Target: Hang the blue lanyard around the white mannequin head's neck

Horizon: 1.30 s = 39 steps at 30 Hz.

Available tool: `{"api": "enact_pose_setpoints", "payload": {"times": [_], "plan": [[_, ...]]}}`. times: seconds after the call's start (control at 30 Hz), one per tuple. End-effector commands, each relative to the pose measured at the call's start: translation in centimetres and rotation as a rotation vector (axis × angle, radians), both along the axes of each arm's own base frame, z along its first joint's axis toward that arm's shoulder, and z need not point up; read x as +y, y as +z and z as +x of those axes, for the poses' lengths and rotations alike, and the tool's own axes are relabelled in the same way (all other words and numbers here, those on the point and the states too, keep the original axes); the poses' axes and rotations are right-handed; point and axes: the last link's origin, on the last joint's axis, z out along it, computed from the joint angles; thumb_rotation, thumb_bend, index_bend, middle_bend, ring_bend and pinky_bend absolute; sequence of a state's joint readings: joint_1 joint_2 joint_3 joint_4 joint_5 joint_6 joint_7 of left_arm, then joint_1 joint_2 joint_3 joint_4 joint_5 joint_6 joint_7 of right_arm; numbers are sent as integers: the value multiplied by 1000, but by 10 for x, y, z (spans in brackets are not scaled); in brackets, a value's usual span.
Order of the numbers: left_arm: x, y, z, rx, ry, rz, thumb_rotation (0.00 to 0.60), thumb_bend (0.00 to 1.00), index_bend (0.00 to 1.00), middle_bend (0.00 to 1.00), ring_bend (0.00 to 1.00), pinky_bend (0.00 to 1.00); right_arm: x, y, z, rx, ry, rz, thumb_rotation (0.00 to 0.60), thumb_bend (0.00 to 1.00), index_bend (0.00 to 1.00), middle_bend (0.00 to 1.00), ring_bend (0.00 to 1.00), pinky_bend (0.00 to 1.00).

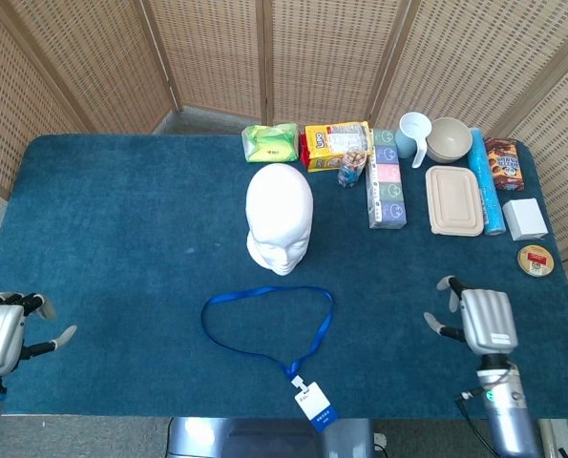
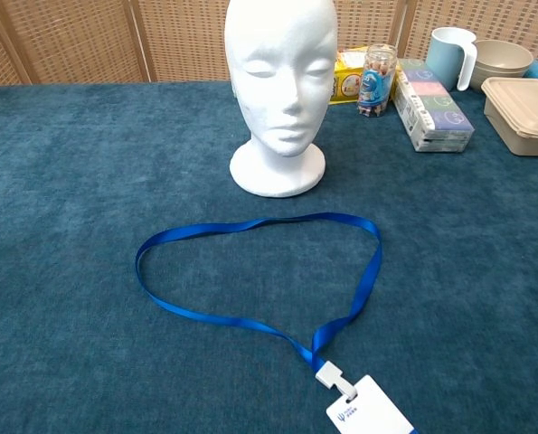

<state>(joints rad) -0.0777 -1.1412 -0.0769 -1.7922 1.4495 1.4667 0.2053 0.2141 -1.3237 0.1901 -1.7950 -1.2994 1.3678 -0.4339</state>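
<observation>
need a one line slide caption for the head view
Blue lanyard lies looped on the table in front of the white mannequin head, both open hands, left hand and right hand, at the near corners.

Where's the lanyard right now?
The lanyard lies flat in an open loop on the table's near middle, just in front of the mannequin head, its badge at the near edge.

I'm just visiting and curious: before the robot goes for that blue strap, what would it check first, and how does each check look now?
1. Blue ribbon lanyard lies flat in an open loop: ok.
2. White foam mannequin head stands upright, neck bare: ok.
3. Left hand open, holding nothing: ok.
4. Right hand open, holding nothing: ok.
5. White badge card lies clear of the loop: ok.
6. Strap easy to pinch off the blue cloth: cannot tell.
</observation>
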Motion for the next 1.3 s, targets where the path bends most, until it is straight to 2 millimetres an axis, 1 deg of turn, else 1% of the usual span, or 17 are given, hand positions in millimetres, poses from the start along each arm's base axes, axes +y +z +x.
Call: {"api": "enact_pose_setpoints", "payload": {"times": [0.03, 0.1, 0.33, 0.57, 0.9, 1.3], "plan": [[7, -3, 2, 4, -6, -8, 420, 180, 580, 576, 487, 323, -16, -17, 11, 12, -6, 19, 450, 250, 408, 740, 983, 984], [12, -5, 4, 9, -13, -15, 421, 181, 581, 575, 487, 323, -22, -27, 15, 25, -11, 29, 449, 250, 408, 764, 999, 998], [29, -10, 7, 21, -25, -33, 422, 181, 581, 576, 488, 323, -36, -61, 32, 42, -15, 63, 448, 250, 408, 845, 1000, 1000], [41, -10, 11, 27, -43, -35, 421, 180, 580, 576, 487, 323, -42, -89, 48, 29, -15, 97, 447, 250, 413, 892, 1000, 1000], [52, -11, 10, 24, -50, -53, 423, 181, 580, 576, 487, 323, -41, -111, 64, 33, -17, 134, 446, 250, 424, 907, 1000, 1000], [54, -12, 6, 23, -44, -74, 418, 180, 580, 576, 487, 323, -40, -135, 79, 38, -29, 188, 446, 250, 431, 909, 1000, 1000]]}}
